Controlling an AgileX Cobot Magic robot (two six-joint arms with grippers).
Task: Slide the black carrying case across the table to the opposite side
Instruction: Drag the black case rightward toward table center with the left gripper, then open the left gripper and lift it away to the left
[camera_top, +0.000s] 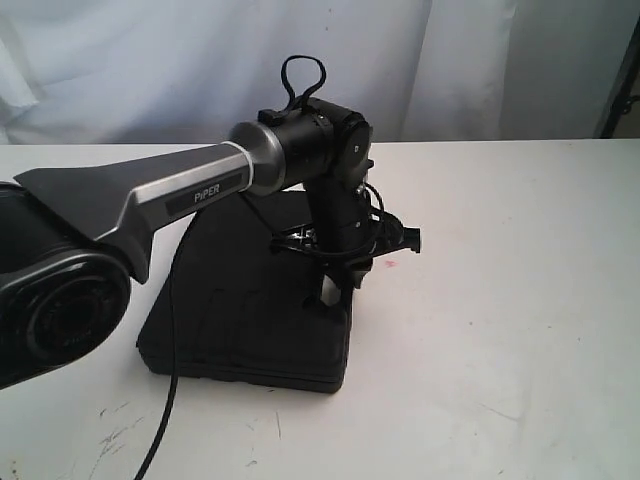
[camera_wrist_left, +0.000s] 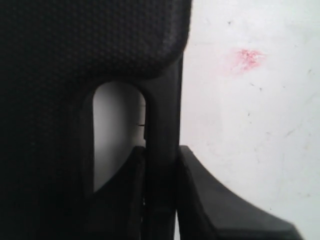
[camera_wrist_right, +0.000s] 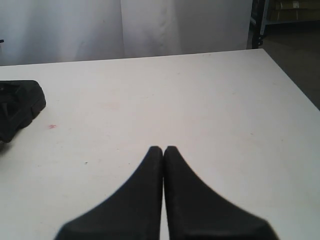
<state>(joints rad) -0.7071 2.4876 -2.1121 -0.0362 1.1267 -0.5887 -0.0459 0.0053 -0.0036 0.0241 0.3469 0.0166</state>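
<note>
The black case (camera_top: 245, 300) lies flat on the white table (camera_top: 500, 300), left of centre. My left gripper (camera_top: 335, 292) comes down on the case's right edge. In the left wrist view the case's handle bar (camera_wrist_left: 162, 115) runs between the fingers (camera_wrist_left: 212, 200), with the slot (camera_wrist_left: 117, 135) beside it; this gripper (camera_wrist_left: 161, 150) is shut on the handle. My right gripper (camera_wrist_right: 163, 148) hovers over bare table (camera_wrist_right: 200, 100), shut and holding nothing. A corner of the case (camera_wrist_right: 17, 107) shows off to its side. The exterior view does not show the right gripper.
A red dot (camera_top: 390, 263) marks the table just right of the case, seen also as a red smudge (camera_wrist_left: 248, 56) and a red dot (camera_wrist_right: 51, 126). A white curtain (camera_top: 450, 60) hangs behind the table. The table's edge (camera_wrist_right: 292, 82) drops off at the right.
</note>
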